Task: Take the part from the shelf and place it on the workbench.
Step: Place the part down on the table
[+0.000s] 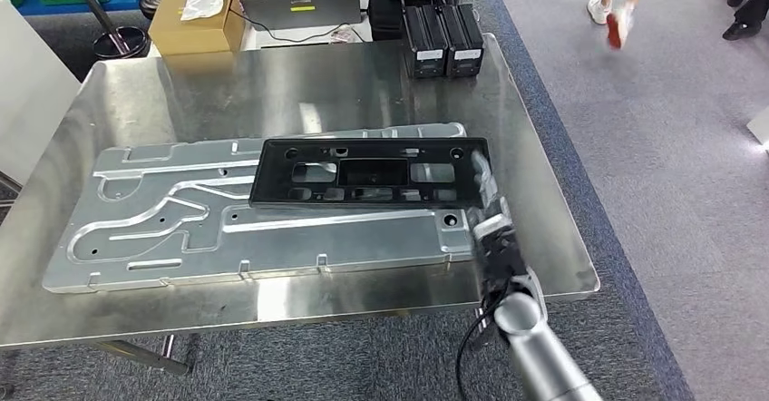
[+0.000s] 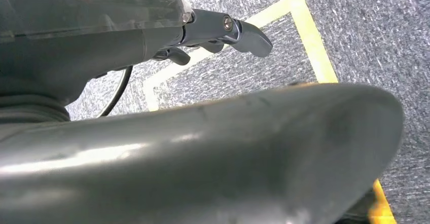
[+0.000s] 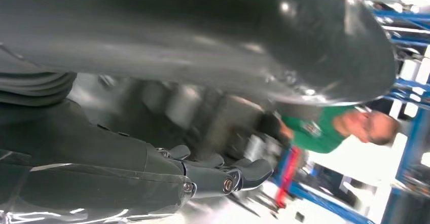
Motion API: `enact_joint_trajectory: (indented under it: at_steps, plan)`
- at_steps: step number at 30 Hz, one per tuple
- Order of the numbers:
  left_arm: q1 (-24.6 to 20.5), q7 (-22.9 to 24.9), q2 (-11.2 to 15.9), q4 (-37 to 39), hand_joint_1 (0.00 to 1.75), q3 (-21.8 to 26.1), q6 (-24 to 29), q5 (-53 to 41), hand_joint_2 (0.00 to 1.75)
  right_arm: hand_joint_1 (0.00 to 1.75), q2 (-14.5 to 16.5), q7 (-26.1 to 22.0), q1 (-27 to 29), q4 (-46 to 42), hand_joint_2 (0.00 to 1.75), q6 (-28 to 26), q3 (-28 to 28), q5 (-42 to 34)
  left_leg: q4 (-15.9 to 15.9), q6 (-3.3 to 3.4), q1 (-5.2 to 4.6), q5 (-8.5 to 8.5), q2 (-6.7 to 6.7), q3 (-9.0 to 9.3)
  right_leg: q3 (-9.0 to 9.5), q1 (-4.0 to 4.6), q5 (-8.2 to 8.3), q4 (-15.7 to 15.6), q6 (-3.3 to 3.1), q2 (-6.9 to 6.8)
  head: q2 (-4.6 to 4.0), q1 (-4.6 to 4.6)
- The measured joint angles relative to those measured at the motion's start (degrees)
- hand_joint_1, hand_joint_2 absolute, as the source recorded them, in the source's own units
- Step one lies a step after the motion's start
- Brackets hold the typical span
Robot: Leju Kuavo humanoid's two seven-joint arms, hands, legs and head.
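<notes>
1. A steel workbench [image 1: 544,129] with a shiny top stands on grey carpet
2. A large machined aluminium plate [image 1: 181,229] lies flat on the bench, taking up much of its near half
3. A black plastic part [image 1: 372,174] with cutouts lies on the plate, toward its right end
4. Two black boxes [image 1: 442,38] stand side by side at the bench's far edge

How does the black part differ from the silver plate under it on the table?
The black part is dark, matte and the shorter of the two; the silver plate is shiny and longer. The part lies on top of the plate, the plate directly on the table. Both are flat with cut-outs.
</notes>
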Motion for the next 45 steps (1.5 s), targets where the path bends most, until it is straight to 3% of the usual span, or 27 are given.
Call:
enact_joint_trajectory:
  at_steps: [1, 2, 3, 5, 7, 11, 13, 15, 16, 17, 18, 19, 20, 22, 24, 27, 28, 31, 32, 33, 34, 37, 38, 41, 43, 45]
  plan:
    - [0.07, 0.01, 0.04, 0.00, 0.00, 0.08, 0.02, 0.06, 0.00, 0.00, 0.62, 0.27, 1.48, -0.05, 0.00, -0.78, 0.52, 0.63, 3.08, -0.05, 0.00, -1.07, 0.02, -1.39, 0.00, 0.11, -0.04, 0.02, -0.07, -0.03, 0.00, 0.00]
    - [0.18, 0.03, 0.09, 0.00, 0.00, 0.15, 0.02, 0.09, 0.00, 0.00, 1.15, 0.53, 2.83, -0.04, 0.00, -1.66, 0.97, 1.37, 4.18, -0.01, 0.00, -1.02, 0.02, -1.87, 0.00, 0.21, -0.07, 0.06, -0.11, -0.03, 0.00, 0.00]
    - [0.28, 0.06, 0.16, 0.00, 0.00, 0.21, 0.02, 0.08, 0.00, 0.00, 1.65, 0.71, 4.00, -0.04, 0.00, -2.56, 1.37, 2.11, 2.89, 0.14, -0.01, 0.13, 0.02, -1.21, 0.01, 0.30, -0.08, 0.11, -0.12, 0.00, 0.00, -0.01]
    - [0.38, 0.13, 0.33, 0.00, 0.00, 0.28, 0.02, 0.06, 0.00, 0.00, 2.56, 0.89, 5.72, -0.03, 0.00, -4.44, 1.98, 3.72, -4.91, 0.79, -0.10, 3.88, 0.04, 2.70, 0.06, 0.45, -0.12, 0.24, -0.08, 0.15, 0.01, 0.00]
    - [0.38, 0.17, 0.50, 0.00, 0.00, 0.32, 0.02, 0.00, 0.00, 0.00, 3.29, 0.81, 6.97, -0.01, 0.00, -7.22, 2.51, 6.49, -11.42, 1.44, -0.38, 6.04, 0.11, 5.91, 0.01, 0.66, -0.19, 0.42, 0.24, 0.24, 0.01, 0.03]
    - [0.65, 0.30, 0.65, 0.00, 0.00, 0.37, 0.02, -0.48, 0.00, 0.00, 4.23, -0.69, 9.13, -0.14, 0.00, -14.57, 3.46, 14.48, -13.27, 2.36, -0.48, 6.79, 0.22, 6.70, -0.08, 0.60, -0.40, 0.68, 1.44, 0.23, 0.01, 0.06]
    - [0.66, 0.33, 0.68, 0.00, 0.00, 0.36, -0.01, -0.88, 0.00, 0.00, 4.58, -2.17, 10.49, -0.74, 0.00, -18.44, 3.50, 19.90, -13.80, 2.94, -0.17, 7.27, 0.31, 6.90, -1.41, 0.46, -2.78, 3.98, 2.12, 0.24, 0.01, 0.19]
    - [0.67, 0.38, 0.70, 0.00, 0.00, 0.31, -0.09, -1.27, 0.00, 0.00, 5.07, -3.82, 12.43, -1.63, 0.00, -20.09, 3.03, 24.29, -13.83, 3.18, -0.20, 7.36, 0.33, 6.84, -4.54, 0.16, -6.73, 11.18, 2.71, 0.24, 0.01, 0.31]
    - [0.69, 0.44, 0.72, 0.00, 0.00, 0.27, -0.16, -1.44, 0.00, 0.00, 5.44, -4.60, 13.52, -2.17, 0.00, -20.32, 2.56, 26.40, -13.80, 3.19, -0.21, 7.36, 0.33, 6.80, -6.06, 0.03, -8.11, 14.58, 2.93, 0.23, 0.01, 0.31]
    - [0.71, 0.52, 0.74, 0.00, 0.00, 0.24, -0.23, -1.61, 0.00, 0.00, 5.90, -5.19, 14.55, -2.81, 0.00, -20.40, 1.99, 28.42, -13.75, 3.17, -0.21, 7.34, 0.33, 6.77, -6.85, -0.08, -8.44, 16.36, 3.09, 0.22, 0.01, 0.31]
    - [0.70, 0.63, 0.77, 0.00, 0.00, 0.19, -0.31, -1.81, 0.00, 0.00, 6.50, -5.67, 15.54, -3.75, 0.00, -20.44, 1.26, 30.63, -13.69, 3.12, -0.20, 7.31, 0.32, 6.76, -6.56, -0.20, -7.68, 16.02, 3.18, 0.19, 0.01, 0.31]
    - [0.67, 0.72, 0.79, 0.00, 0.00, 0.10, -0.39, -1.99, 0.00, 0.00, 7.21, -6.03, 16.52, -4.96, 0.00, -20.49, 0.40, 32.79, -13.60, 3.02, -0.18, 7.24, 0.30, 6.78, -5.04, -0.31, -5.97, 13.31, 3.20, 0.15, 0.00, 0.31]
    - [0.63, 0.80, 0.79, 0.00, 0.00, -0.01, -0.46, -2.12, 0.00, 0.00, 7.96, -6.24, 17.42, -6.24, 0.00, -20.55, -0.41, 34.49, -13.46, 2.85, -0.17, 7.13, 0.27, 6.83, -2.75, -0.39, -4.00, 9.13, 3.14, 0.10, 0.00, 0.32]
    - [0.55, 0.91, 0.81, 0.00, 0.00, -0.16, -0.52, -2.22, 0.00, 0.00, 9.38, -6.46, 18.93, -8.39, 0.00, -20.65, -1.65, 36.51, -13.12, 2.31, -0.35, 6.83, 0.22, 6.82, 0.89, -0.23, -1.80, 2.26, 2.63, 0.09, 0.01, 0.29]
    - [0.49, 1.01, 0.85, 0.00, 0.00, -0.23, -0.52, -2.24, 0.00, 0.00, 10.51, -6.58, 20.07, -9.64, 0.00, -20.70, -2.46, 37.22, -13.01, 1.63, -0.47, 6.68, 0.22, 6.80, 1.59, 0.13, -1.77, 0.60, 1.87, 0.22, 0.01, 0.26]
    - [0.42, 1.24, 0.89, 0.00, 0.00, -0.30, -0.52, -2.10, 0.00, 0.00, 12.02, -6.35, 21.41, -10.58, 0.00, -20.73, -3.37, 37.49, -11.83, 0.65, -0.25, 5.63, 0.26, 6.43, 1.69, -0.05, -1.40, 0.14, 0.69, 0.27, 0.01, 0.22]
    - [0.39, 1.34, 0.91, 0.00, 0.00, -0.36, -0.52, -1.81, 0.00, 0.00, 12.44, -5.95, 21.62, -10.80, 0.00, -20.74, -3.48, 37.48, -9.80, 0.37, -0.17, 4.25, 0.27, 5.57, 1.72, -0.18, -1.26, -0.06, 0.33, 0.23, 0.01, 0.19]
    - [0.48, 1.53, 0.94, 0.00, 0.00, -0.95, -0.55, -0.30, 0.00, 0.00, 13.27, -5.57, 22.20, -11.02, 0.00, -20.75, -3.65, 36.94, 0.97, -0.28, 0.05, -1.24, 0.27, 0.83, 1.56, -0.07, -1.13, -0.08, -0.13, 0.08, 0.01, 0.12]
    - [0.56, 1.54, 0.96, 0.00, 0.00, -1.17, -0.60, 0.06, 0.00, 0.00, 13.53, -5.89, 22.46, -10.89, 0.00, -20.75, -3.73, 36.64, 3.19, -0.41, 0.08, -1.86, 0.27, -0.08, 1.52, -0.03, -1.09, -0.02, -0.15, 0.04, 0.01, 0.11]
    - [0.63, 1.60, 0.98, 0.00, 0.00, -1.32, -0.69, 0.27, 0.00, 0.00, 13.76, -6.16, 22.67, -10.75, 0.00, -20.75, -3.81, 36.39, 3.28, -0.45, 0.10, -1.37, 0.27, 0.03, 1.49, -0.02, -1.06, 0.07, -0.16, 0.04, 0.01, 0.11]
    - [0.67, 1.66, 1.03, 0.00, 0.00, -1.42, -0.84, 0.46, 0.00, 0.00, 13.96, -6.29, 22.80, -10.63, 0.00, -20.75, -3.87, 36.18, 1.02, -0.41, 0.12, 0.11, 0.27, 1.29, 1.49, -0.02, -1.03, 0.19, -0.15, 0.06, 0.01, 0.11]
    - [0.56, 1.83, 1.21, 0.00, 0.00, -1.59, -1.37, 0.83, 0.00, 0.00, 14.26, -6.53, 22.79, -10.40, 0.00, -20.75, -3.95, 35.51, -10.17, 0.21, 0.04, 4.79, 0.23, 6.96, 1.30, 0.17, -1.13, 0.77, 0.32, 0.19, 0.00, 0.15]
    - [0.54, 1.84, 1.24, 0.00, 0.00, -1.63, -1.50, 0.87, 0.00, 0.00, 14.29, -6.59, 22.76, -10.34, 0.00, -20.75, -3.95, 35.26, -11.91, 0.52, -0.05, 5.30, 0.19, 7.73, 1.16, 0.27, -1.08, 0.92, 0.64, 0.20, 0.00, 0.17]
    - [0.60, 1.85, 1.31, 0.00, 0.00, -1.71, -1.69, 0.88, 0.00, 0.00, 14.29, -6.67, 22.68, -10.06, 0.00, -20.75, -3.96, 34.59, -12.39, 1.69, -0.19, 6.01, 0.21, 7.39, 0.78, 0.27, -0.75, 1.00, 1.78, 0.21, 0.01, 0.20]
    - [0.49, 1.86, 1.35, 0.00, 0.00, -1.74, -1.73, 0.84, 0.00, 0.00, 14.29, -6.67, 22.61, -9.86, 0.00, -20.75, -3.96, 34.29, -12.78, 2.63, -0.03, 6.81, 0.37, 6.87, -0.12, 0.11, -2.91, 2.99, 2.38, 0.19, 0.01, 0.22]
    - [0.37, 1.87, 1.36, 0.00, 0.00, -1.78, -1.75, 0.77, 0.00, 0.00, 14.29, -6.68, 22.47, -9.57, 0.00, -20.75, -3.96, 34.12, -12.87, 3.16, -0.06, 7.50, 0.53, 6.00, -2.36, -0.01, -7.65, 8.99, 2.75, 0.16, 0.00, 0.24]
